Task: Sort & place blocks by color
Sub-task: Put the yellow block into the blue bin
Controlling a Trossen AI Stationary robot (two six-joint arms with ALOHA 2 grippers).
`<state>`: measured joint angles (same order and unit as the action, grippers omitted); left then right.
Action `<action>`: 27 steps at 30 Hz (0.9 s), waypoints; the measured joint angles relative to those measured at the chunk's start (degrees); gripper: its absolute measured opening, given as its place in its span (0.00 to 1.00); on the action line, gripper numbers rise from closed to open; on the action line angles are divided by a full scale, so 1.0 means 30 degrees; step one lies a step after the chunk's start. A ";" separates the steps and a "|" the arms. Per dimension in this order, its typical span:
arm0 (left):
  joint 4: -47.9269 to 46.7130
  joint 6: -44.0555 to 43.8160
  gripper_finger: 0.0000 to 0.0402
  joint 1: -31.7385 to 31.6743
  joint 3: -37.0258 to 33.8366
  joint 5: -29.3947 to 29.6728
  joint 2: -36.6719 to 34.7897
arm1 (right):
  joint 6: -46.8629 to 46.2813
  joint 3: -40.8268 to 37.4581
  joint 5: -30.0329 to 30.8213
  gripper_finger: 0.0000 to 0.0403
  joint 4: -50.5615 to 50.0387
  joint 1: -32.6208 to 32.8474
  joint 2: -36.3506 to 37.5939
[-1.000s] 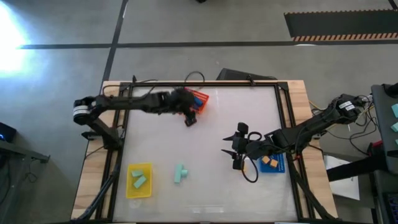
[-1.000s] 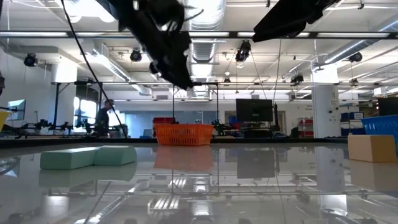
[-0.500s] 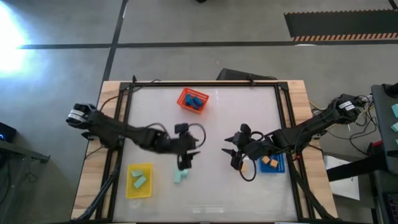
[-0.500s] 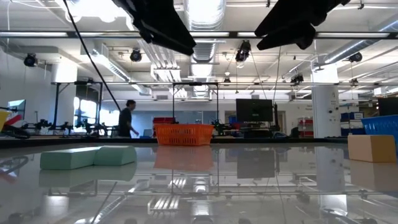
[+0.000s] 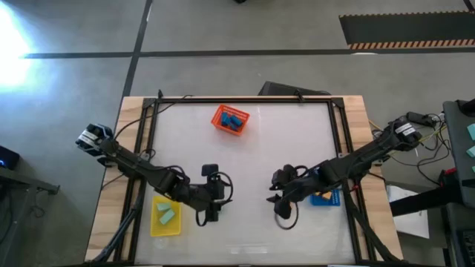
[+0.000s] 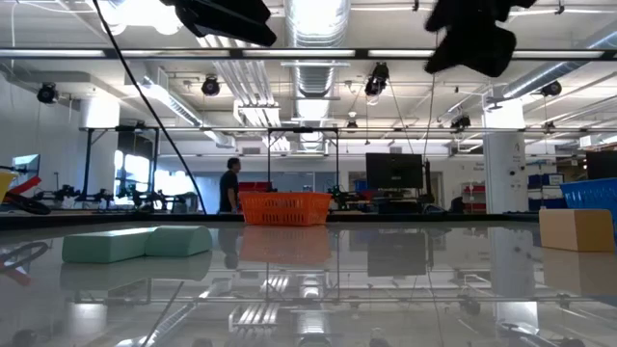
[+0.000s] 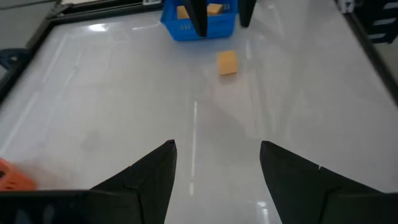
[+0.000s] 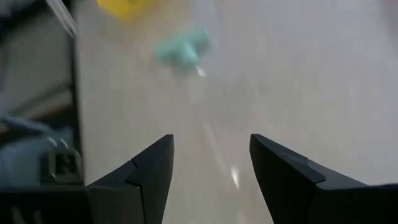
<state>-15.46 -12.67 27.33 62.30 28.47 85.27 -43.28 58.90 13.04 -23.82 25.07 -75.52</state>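
Above the counter's (image 5: 245, 159) front half both pincers hang with fingers apart, holding and touching nothing: the left pincer (image 7: 214, 168) over the front-left part, the right pincer (image 8: 208, 165) right of middle. Two mint blocks (image 6: 135, 243) lie joined on the counter; an orange cube (image 7: 227, 62) sits just beside the blue tray (image 7: 199, 26) holding orange blocks. Blue blocks fill the orange tray (image 5: 230, 119) near the back edge; mint blocks rest in the yellow tray (image 5: 166, 216) at the front-left corner.
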 joint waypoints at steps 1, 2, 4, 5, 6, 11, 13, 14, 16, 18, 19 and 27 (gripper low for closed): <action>-0.0004 -0.0193 0.53 0.0129 0.0000 -0.0007 0.0000 | -0.0320 0.0610 -0.0185 0.50 -0.1411 0.0096 -0.0408; -0.0016 -0.0439 0.53 0.0254 0.0000 -0.0011 -0.0003 | -0.0630 0.1249 -0.0379 0.50 -0.3034 0.0150 -0.0836; -0.0054 -0.0895 0.53 0.0500 0.0000 -0.0012 -0.0007 | -0.0833 0.2624 -0.0706 0.50 -0.6417 0.0265 -0.1827; -0.0099 -0.1161 0.53 0.0621 0.0000 -0.0015 -0.0007 | -0.0395 0.3267 -0.1025 0.50 -0.8087 0.0333 -0.2319; -0.0185 -0.1268 0.53 0.0735 0.0000 -0.0015 -0.0007 | 0.0543 0.3786 -0.1342 0.50 -0.9630 0.0439 -0.2810; -0.0236 -0.2187 0.53 0.1421 0.0000 -0.0141 -0.0007 | 0.4858 0.4759 -0.1919 0.50 -1.3618 0.1452 -0.4866; -0.0357 -0.2235 0.53 0.1684 0.0000 -0.0146 -0.0010 | 0.5438 0.4778 -0.1989 0.50 -1.3439 0.1653 -0.5326; -0.0340 -0.2230 0.53 0.1803 0.0000 -0.0146 -0.0007 | 0.5702 0.4778 -0.1996 0.50 -1.3313 0.1693 -0.5518; -0.0349 -0.2228 0.53 0.1934 0.0000 -0.0146 -0.0007 | 0.5829 0.4766 -0.2055 0.50 -1.3249 0.1688 -0.5861; -0.0350 -0.2228 0.53 0.1967 0.0000 -0.0146 -0.0009 | 0.5877 0.4741 -0.2290 0.50 -1.3265 0.1688 -0.6117; -0.0345 -0.2228 0.53 0.1962 0.0000 -0.0146 -0.0012 | 0.5842 0.4741 -0.2283 0.50 -1.3241 0.1688 -0.6178; -0.0428 -0.2189 0.53 0.1953 -0.0005 -0.0138 -0.0007 | 0.5662 0.4732 -0.2353 0.50 -1.2659 0.1644 -0.6663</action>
<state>-16.75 -19.24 33.19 62.29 28.05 85.25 -26.30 73.09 5.98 -61.79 30.00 -95.51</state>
